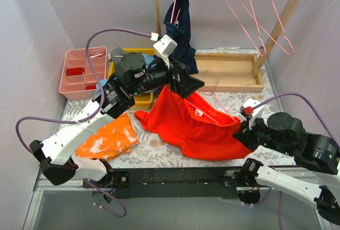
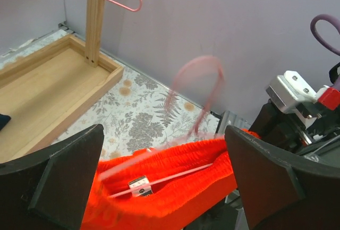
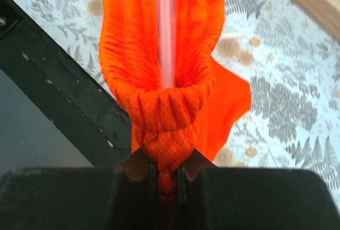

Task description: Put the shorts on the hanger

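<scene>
The red-orange shorts [image 1: 194, 126] hang bunched above the table, waistband stretched between my two grippers. A pink wire hanger [image 1: 215, 114] has its bar inside the waistband [image 2: 175, 179]; its hook [image 2: 204, 81] rises blurred above the fabric. My left gripper [image 1: 186, 84] is open wide just over the waistband's left end, its fingers [image 2: 53, 182] standing apart on either side of the shorts [image 2: 170, 198]. My right gripper [image 1: 241, 129] is shut on the waistband's right end, where the fabric [image 3: 170, 118] bunches into the jaws [image 3: 167, 174] and the hanger bar [image 3: 166, 44] runs away from them.
A wooden rack with a base tray [image 1: 228, 73] stands at the back, holding a navy garment [image 1: 180, 31] and spare pink hangers [image 1: 255, 7]. A pink compartment tray [image 1: 79, 73] and a yellow bin [image 1: 135, 54] sit at back left. A splotched orange garment [image 1: 106, 139] lies at front left.
</scene>
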